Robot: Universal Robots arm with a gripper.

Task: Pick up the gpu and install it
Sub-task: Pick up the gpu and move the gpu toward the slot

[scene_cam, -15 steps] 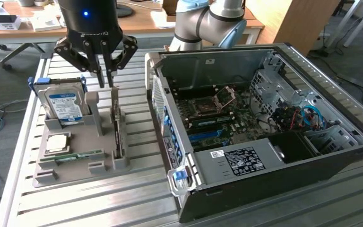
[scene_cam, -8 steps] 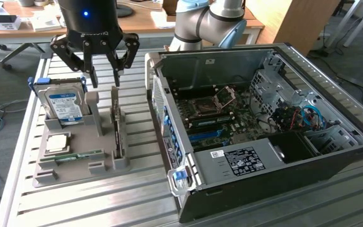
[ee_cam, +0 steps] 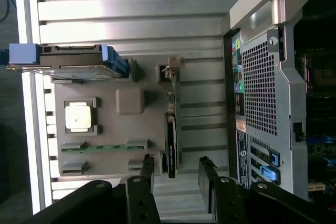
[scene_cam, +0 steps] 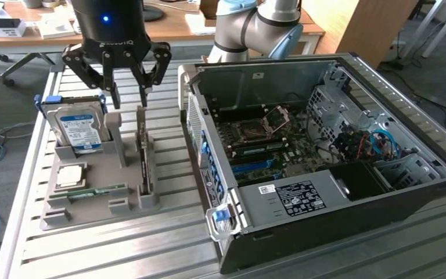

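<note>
- Grey plastic is forming the holder on the slatted metal table. Its slots are keeping each part in a fixed pose, presumably so that the arm can find every piece in a known place.
- The gpu is standing on edge in the slot on the side of the holder nearest the computer case. Its upper edge is left bare, which looks meant to give fingers something to close on.
- The gripper is hovering above the holder, in line with the card. Its fingers are standing spread wide, one to each side of the card's line in the wrist view, and are gripping nothing (no contact with the card is showing).
- The hard drive is standing upright in its own slot beside the card, while the memory stick is standing on its long edge lower in the holder.
- The case is lying on its side with the panel off, so the motherboard is facing up, seemingly to let a card go in from above. The card is not yet in it.
- The gpu is showing as a thin, dark sliver seen edge-on, long and flat, with a paler fitting at one end.
</note>
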